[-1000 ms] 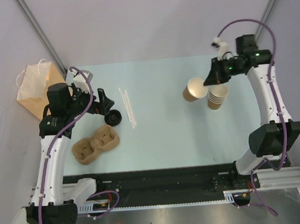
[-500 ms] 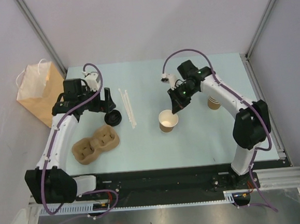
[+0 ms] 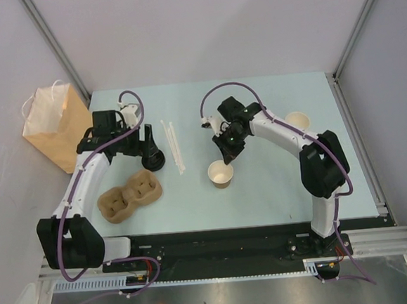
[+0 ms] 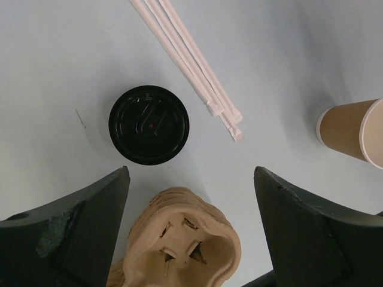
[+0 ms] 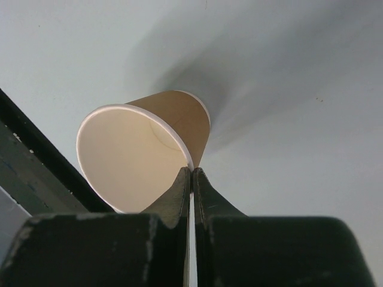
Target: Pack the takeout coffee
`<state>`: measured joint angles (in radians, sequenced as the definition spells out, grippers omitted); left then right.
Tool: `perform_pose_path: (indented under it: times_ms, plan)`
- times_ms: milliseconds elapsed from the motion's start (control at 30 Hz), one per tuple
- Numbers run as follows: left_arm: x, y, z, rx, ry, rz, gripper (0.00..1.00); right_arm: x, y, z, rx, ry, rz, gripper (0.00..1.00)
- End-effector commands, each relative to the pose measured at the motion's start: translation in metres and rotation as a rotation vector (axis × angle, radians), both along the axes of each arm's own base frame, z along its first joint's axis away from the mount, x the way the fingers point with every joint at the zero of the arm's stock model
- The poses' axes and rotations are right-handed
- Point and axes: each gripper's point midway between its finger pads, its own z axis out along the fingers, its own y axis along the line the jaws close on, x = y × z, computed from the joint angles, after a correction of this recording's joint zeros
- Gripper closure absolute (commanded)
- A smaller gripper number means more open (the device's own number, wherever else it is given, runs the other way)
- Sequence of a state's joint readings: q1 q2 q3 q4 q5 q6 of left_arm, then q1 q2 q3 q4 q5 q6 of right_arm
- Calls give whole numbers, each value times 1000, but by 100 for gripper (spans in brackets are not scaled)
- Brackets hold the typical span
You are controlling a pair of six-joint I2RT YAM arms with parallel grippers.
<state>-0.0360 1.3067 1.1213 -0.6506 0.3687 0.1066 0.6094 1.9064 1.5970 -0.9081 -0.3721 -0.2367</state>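
Observation:
No cup with a lid on it shows. A lidless tan paper cup [image 3: 221, 173] stands near the table's middle. My right gripper [image 3: 226, 154] is shut on its rim, one finger inside and one outside, as the right wrist view shows: cup [image 5: 149, 149], gripper [image 5: 192, 173]. A round black lid [image 4: 149, 124] lies alone on the table. My left gripper [image 4: 190, 173] hovers open and empty well above it. In the top view the left gripper [image 3: 149, 149] partly hides the lid [image 3: 155, 161]. The cup also shows at the left wrist view's right edge [image 4: 353, 131].
The brown paper bag [image 3: 52, 127] stands off the table's back left corner. The pulp carrier tray [image 3: 129, 194] lies at front left. White wrapped straws [image 3: 173, 146] lie between the arms. The stack of lidless cups [image 3: 297, 121] stands at back right.
My right gripper has carried the lidless cup from beside the stack at back right to the table's middle and lowered it. My left gripper has come down, over the black lid.

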Motion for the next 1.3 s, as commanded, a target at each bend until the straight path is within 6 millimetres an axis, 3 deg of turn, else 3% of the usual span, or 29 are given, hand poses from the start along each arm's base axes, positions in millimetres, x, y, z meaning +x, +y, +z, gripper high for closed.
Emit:
perform_pose_path:
  times_ms: [0, 100, 267, 367, 467, 567, 767, 1033, 1267]
  plan:
    - [7, 1, -1, 5, -33, -1, 10, 8, 3, 0, -23, -62, -13, 100]
    - [7, 0, -3, 0, -28, -7, 11, 3, 4, 0, -26, -61, -5, 96]
    - [6, -4, -11, -6, -6, -38, 18, -1, 2, 4, -17, -56, 1, 67]
    - [6, -4, -17, 0, 10, -51, 27, -2, 5, 20, 34, -66, 18, 50]
    - [8, -3, -25, 16, 27, -62, 36, 1, 3, 44, 96, -84, 19, 39]
    - [11, -5, -32, 34, 43, -80, 43, 8, -3, 68, 142, -113, -1, 37]
    - [18, -16, -55, 62, 95, -109, 42, 19, -21, 91, 196, -132, -51, 32]
    - [26, -29, -86, 109, 159, -137, 46, 21, -26, 91, 215, -112, -67, 31]
    - [34, -28, -100, 153, 175, -126, 49, 21, -26, 88, 220, -96, -69, 31]
